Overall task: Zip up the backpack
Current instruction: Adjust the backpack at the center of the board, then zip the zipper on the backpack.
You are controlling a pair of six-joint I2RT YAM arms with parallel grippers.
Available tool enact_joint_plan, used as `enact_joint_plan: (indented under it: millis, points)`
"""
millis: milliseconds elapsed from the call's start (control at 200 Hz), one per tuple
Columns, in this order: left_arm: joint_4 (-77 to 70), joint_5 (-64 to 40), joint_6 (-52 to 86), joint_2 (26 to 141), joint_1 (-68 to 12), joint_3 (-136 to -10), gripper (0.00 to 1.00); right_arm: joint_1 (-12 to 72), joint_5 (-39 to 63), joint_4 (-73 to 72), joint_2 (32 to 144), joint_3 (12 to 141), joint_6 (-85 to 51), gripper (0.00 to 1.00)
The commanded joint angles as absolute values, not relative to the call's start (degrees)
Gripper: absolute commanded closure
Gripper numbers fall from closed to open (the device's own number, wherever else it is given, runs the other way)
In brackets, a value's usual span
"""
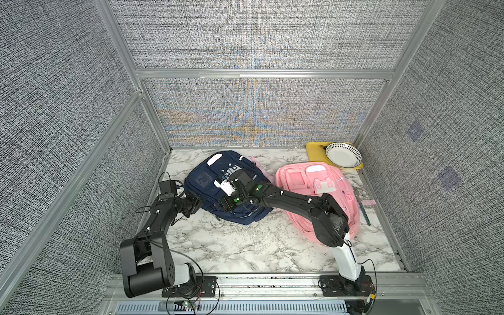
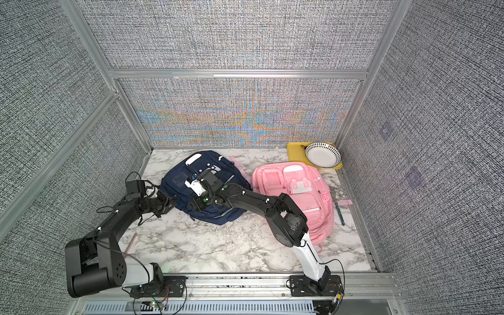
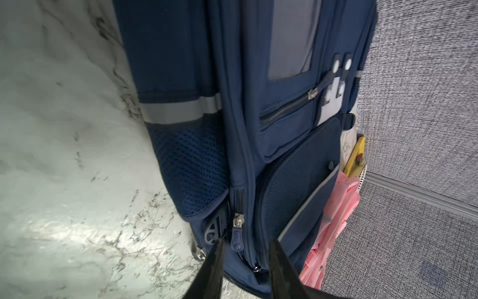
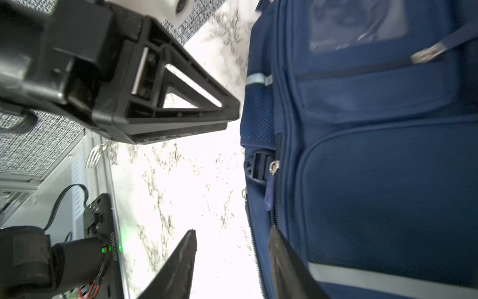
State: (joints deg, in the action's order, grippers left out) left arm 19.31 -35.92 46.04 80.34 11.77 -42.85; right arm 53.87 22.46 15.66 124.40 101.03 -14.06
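Marble table (image 1: 231,245): navy backpack (image 1: 203,178) lies flat, left of centre. Right gripper (image 4: 232,230) parted, moving above its edge. Left gripper (image 3: 245,242) jaws apart, straddling the ungripped zipper pull (image 3: 237,236).

Navy backpack (image 1: 207,188), lying front-up on marble counter (image 1: 231,245), main zipper pull (image 3: 237,234) low beside mesh side pocket (image 3: 188,165)

Navy backpack (image 2: 174,185) — pink backpack (image 2: 316,199) just beside

Matt cloth backpack (image 3: 284,145), metal zipper slider (image 3: 238,223), glossy marbled tabletop (image 3: 64,155).
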Motion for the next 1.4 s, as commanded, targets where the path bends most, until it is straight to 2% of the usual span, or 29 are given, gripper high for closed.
enact_joint_plan:
  millis: [0,395,1021,1391]
  points:
    - [17.3,-34.7,45.2,83.2,11.7,-42.8,0.64,53.8,25.6,18.5,125.9,103.2,-15.7,0.50]
    - [13.2,-31.5,45.1,90.0,11.8,-45.8,0.51,54.9,19.7,27.2,132.2,111.9,-14.8,0.50]
    - [8.8,-32.0,45.5,95.0,11.8,-46.1,0.49,54.9,14.7,35.1,140.5,122.1,-15.9,0.51]
    - [6.9,-33.6,45.5,96.2,11.8,-45.1,0.50,54.1,14.3,32.6,143.1,123.9,-17.7,0.59]
